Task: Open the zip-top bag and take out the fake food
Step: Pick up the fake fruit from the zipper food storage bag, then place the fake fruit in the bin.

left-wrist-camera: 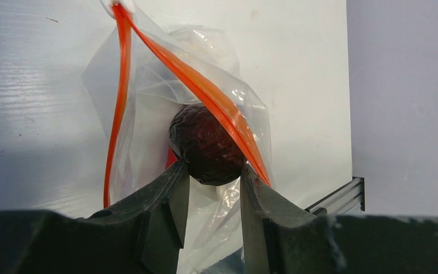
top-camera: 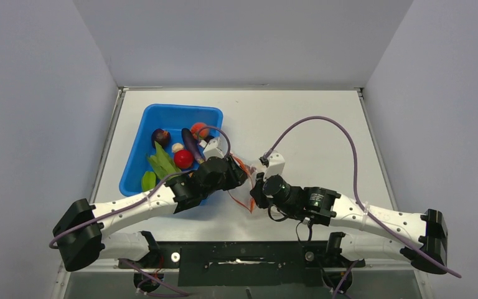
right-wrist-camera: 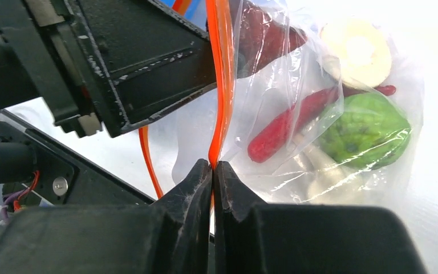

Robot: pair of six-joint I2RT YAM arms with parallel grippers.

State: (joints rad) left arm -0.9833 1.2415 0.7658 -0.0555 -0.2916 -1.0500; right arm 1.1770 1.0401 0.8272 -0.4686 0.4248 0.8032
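The zip-top bag [top-camera: 244, 182] hangs between my two grippers near the table's front, its two orange zipper strips [left-wrist-camera: 214, 100] spread apart. My left gripper [left-wrist-camera: 212, 168] is shut on a dark red-brown round piece of fake food [left-wrist-camera: 205, 142] at the bag's mouth. My right gripper [right-wrist-camera: 213, 165] is shut on one orange zipper strip [right-wrist-camera: 222, 85]. Inside the clear plastic I see a green bumpy ball [right-wrist-camera: 368, 128], a red chili-like piece [right-wrist-camera: 285, 125] and a white mushroom [right-wrist-camera: 356, 51]. In the top view the left gripper [top-camera: 238, 175] and right gripper [top-camera: 255, 190] nearly touch.
A blue bin [top-camera: 162, 115] stands at the left, behind the left arm. It holds a red ball [top-camera: 183, 159], a purple eggplant [top-camera: 192, 143], a dark round piece [top-camera: 160, 136], an orange peach [top-camera: 200, 130] and green pods [top-camera: 162, 163]. A metal rail [left-wrist-camera: 342, 197] edges the table.
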